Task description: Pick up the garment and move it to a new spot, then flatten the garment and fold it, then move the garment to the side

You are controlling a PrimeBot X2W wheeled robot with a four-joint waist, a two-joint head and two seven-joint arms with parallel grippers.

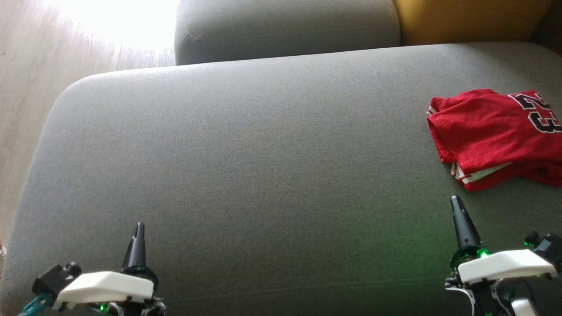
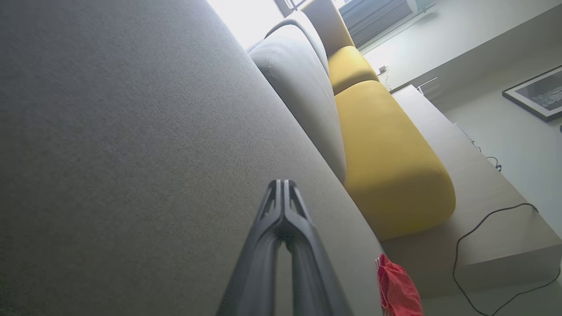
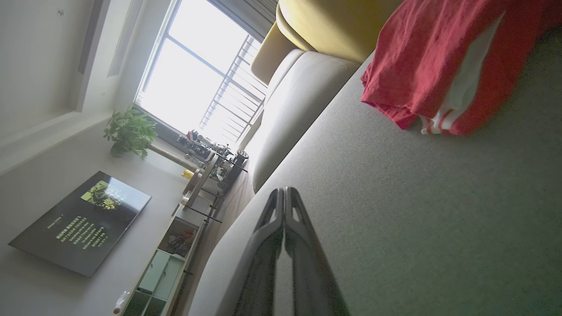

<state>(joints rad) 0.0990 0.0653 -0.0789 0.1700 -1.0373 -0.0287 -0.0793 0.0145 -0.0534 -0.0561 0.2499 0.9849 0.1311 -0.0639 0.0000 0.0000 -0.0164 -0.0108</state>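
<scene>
Garment (image 1: 491, 131) lies near, ahead of closed right end effector (image 1: 455, 202), untouched; left end effector (image 1: 139, 228) closed too

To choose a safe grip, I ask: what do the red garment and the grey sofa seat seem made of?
The folded red jersey with white trim looks like thin, matte knit, perhaps polyester: it lies in soft folds. The grey sofa seat looks like matte woven upholstery: fine grain shows.
</scene>
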